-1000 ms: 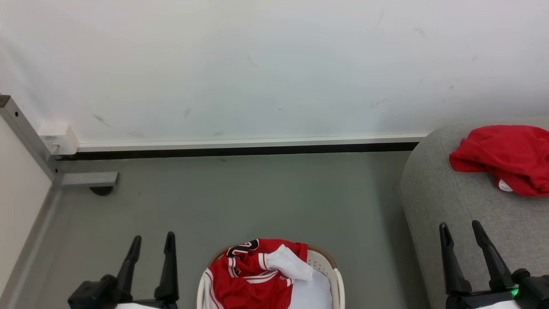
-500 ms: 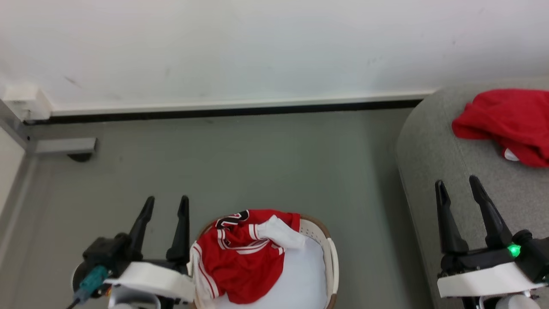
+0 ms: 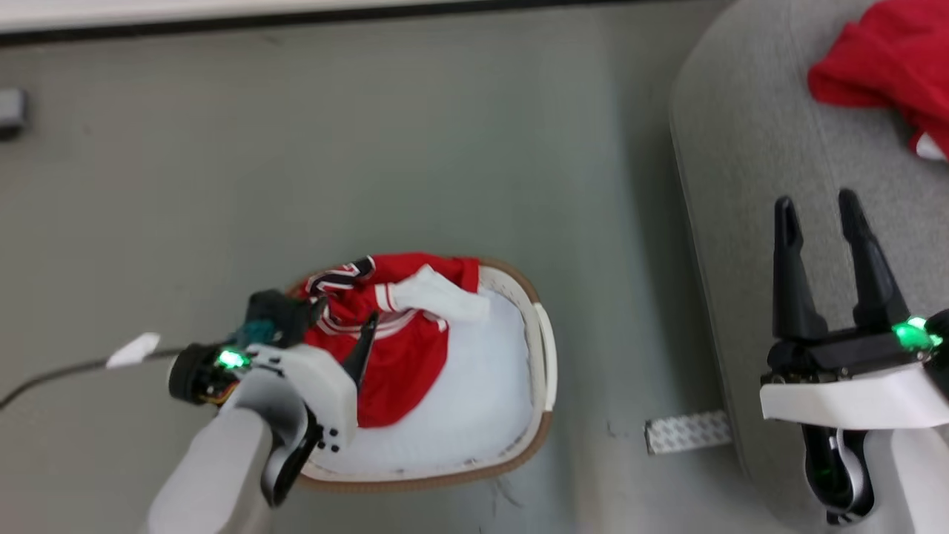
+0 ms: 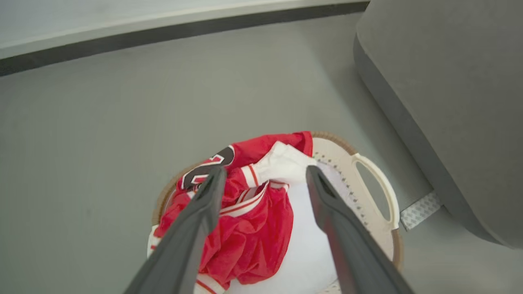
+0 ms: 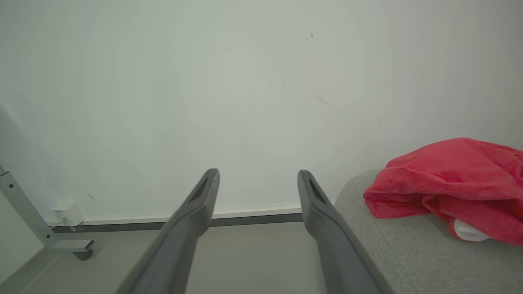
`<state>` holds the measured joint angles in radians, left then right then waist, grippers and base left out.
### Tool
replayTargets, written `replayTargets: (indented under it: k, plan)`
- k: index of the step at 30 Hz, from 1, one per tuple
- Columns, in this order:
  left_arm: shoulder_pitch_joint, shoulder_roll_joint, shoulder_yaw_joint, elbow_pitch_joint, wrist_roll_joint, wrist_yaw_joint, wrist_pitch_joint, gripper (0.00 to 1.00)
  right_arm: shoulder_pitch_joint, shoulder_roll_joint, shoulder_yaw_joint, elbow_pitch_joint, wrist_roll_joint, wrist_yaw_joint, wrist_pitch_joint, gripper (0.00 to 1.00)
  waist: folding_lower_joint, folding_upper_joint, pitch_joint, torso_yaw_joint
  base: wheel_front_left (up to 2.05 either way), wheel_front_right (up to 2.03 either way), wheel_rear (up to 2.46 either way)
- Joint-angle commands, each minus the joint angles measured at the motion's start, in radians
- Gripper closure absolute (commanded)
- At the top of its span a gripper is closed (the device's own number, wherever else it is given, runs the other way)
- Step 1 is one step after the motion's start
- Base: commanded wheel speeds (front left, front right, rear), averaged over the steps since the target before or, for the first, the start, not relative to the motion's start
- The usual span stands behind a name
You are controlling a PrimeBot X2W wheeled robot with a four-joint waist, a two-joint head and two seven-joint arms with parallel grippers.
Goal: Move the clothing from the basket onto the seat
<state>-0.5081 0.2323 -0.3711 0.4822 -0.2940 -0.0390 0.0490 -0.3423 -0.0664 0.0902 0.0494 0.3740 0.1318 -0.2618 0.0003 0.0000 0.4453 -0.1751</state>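
The left gripper (image 4: pixel 264 171) is held fully open and empty above the basket (image 4: pixel 378 183), jaws straddling the red jersey (image 4: pixel 245 232) bunched against the basket's left wall. Another red garment (image 3: pixel 882 74) lies near the seat's (image 3: pixel 741 185) far edge. The right gripper (image 3: pixel 815 202), open and empty, is held over the seat. If only a loose fold is pinched, slippage is likely; a deep closure may snag the lining (image 3: pixel 474 400).

My left gripper (image 4: pixel 265 173) tips downward, jaws spread wide, gripping nothing. Pale left forearm (image 3: pixel 215 475) rises from lower left of head view, green light glowing at wrist. My right gripper (image 3: pixel 815 200) points straight ahead, jaws likewise wide, long dark fingers slightly splayed above white right wrist (image 3: pixel 852 404).
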Motion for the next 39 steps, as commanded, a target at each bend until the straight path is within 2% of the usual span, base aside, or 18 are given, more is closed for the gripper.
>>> replayTargets:
  k: [1,3,4,6,16,24,27,32,33,34,35,39]
  plan:
    - [-0.040,0.012,-0.020,0.048,0.027,-0.013,0.034,0.00,-0.025,0.001,-0.003,-0.010,0.008,-0.002,-0.003,0.00,-0.0003,0.0000,0.095,-0.057,0.00,0.00,0.00]
    - [-0.094,0.011,-0.050,0.112,0.041,-0.034,0.066,0.00,-0.037,0.006,-0.009,-0.015,0.010,-0.002,-0.004,0.00,-0.0003,0.0000,0.125,-0.072,0.00,0.00,0.00]
    - [-0.143,0.030,-0.091,0.178,0.071,-0.056,0.102,0.00,-0.056,0.010,-0.006,-0.023,0.018,-0.002,-0.004,0.00,-0.0003,0.0000,0.167,-0.096,0.00,0.00,0.00]
    - [-0.189,0.049,-0.135,0.236,0.103,-0.069,0.122,0.00,-0.064,0.014,-0.008,-0.028,0.021,-0.002,-0.004,0.00,-0.0003,0.0000,0.202,-0.119,0.00,0.00,0.00]
    - [-0.347,0.121,-0.296,0.473,0.201,-0.090,0.157,0.00,-0.088,0.017,0.009,-0.036,0.105,-0.002,-0.004,0.00,-0.0003,0.0000,0.339,-0.232,0.00,0.00,0.00]
    - [-0.408,0.141,-0.408,0.588,0.144,-0.091,0.201,0.00,-0.094,0.018,0.036,-0.037,0.158,-0.002,-0.004,0.00,-0.0003,0.0000,0.412,-0.288,0.00,0.00,0.00]
    - [-0.417,0.152,-0.450,0.625,0.118,-0.092,0.235,0.00,-0.093,0.017,0.038,-0.039,0.168,-0.002,-0.004,0.00,-0.0003,0.0000,0.429,-0.297,0.00,0.00,0.00]
    - [-0.428,0.151,-0.479,0.645,0.093,-0.092,0.227,0.00,-0.098,0.017,0.033,-0.037,0.174,-0.002,-0.004,0.00,-0.0003,0.0000,0.437,-0.297,0.00,0.00,0.00]
    - [-0.431,0.150,-0.485,0.647,0.087,-0.092,0.224,0.04,-0.100,0.017,0.033,-0.036,0.172,-0.002,-0.004,0.00,-0.0003,0.0000,0.437,-0.296,0.00,0.00,0.00]
    - [-0.434,0.149,-0.493,0.649,0.082,-0.092,0.214,0.47,-0.102,0.017,0.033,-0.034,0.171,-0.002,-0.004,0.00,-0.0003,0.0000,0.437,-0.294,0.00,0.00,0.00]
    - [-0.440,0.149,-0.499,0.647,0.077,-0.092,0.202,1.00,-0.104,0.017,0.033,-0.032,0.170,-0.002,-0.004,0.00,-0.0003,0.0000,0.437,-0.292,0.00,0.00,0.00]
    - [-0.457,0.136,-0.520,0.653,0.050,-0.092,0.167,1.00,-0.110,0.017,0.031,-0.026,0.159,-0.002,-0.004,0.00,-0.0003,0.0000,0.423,-0.279,0.00,0.00,0.00]
